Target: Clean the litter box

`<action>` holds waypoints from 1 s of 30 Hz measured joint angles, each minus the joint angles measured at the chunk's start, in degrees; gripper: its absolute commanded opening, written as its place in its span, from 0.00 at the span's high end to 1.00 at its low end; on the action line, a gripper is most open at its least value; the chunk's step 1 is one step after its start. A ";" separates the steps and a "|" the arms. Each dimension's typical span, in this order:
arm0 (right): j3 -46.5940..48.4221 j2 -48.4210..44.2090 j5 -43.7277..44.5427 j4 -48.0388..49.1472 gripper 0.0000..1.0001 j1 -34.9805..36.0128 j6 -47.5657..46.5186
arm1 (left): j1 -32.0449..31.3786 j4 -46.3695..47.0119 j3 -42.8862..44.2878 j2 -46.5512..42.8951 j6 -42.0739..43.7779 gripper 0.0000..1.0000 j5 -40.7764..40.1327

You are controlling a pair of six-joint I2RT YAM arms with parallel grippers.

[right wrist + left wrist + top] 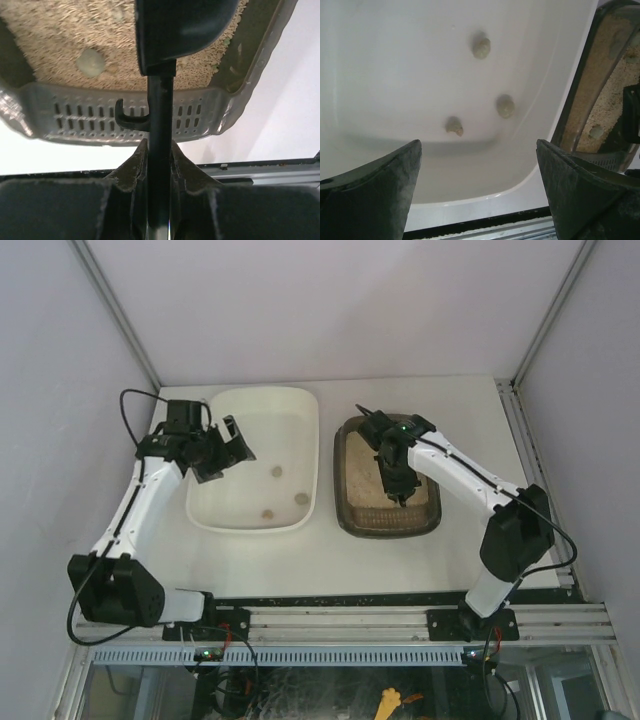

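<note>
The table (450, 560) is flat and white. Two things sit right on it. One is a big white plastic tub (316, 455), a long box shape with round corners. Just to the right of the tub, close but not touching, sits the litter box (385, 528), a smaller dark grey-brown plastic tray with round corners. Both stand flat, long sides next to each other. A thin strip of white table shows between them.

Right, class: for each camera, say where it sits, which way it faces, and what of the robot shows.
Top external: above, behind the robot, looking down; left arm, right arm, white tub, litter box.
Left wrist: over the tub, facing down; left gripper open.
Right wrist: over the litter box; right gripper shut on a dark handle.
All share the litter box.
</note>
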 measured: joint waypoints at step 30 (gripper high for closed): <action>7.10 18.21 -3.15 12.44 1.00 -8.39 -0.52 | -12.61 6.60 10.97 17.64 -7.63 0.00 -6.16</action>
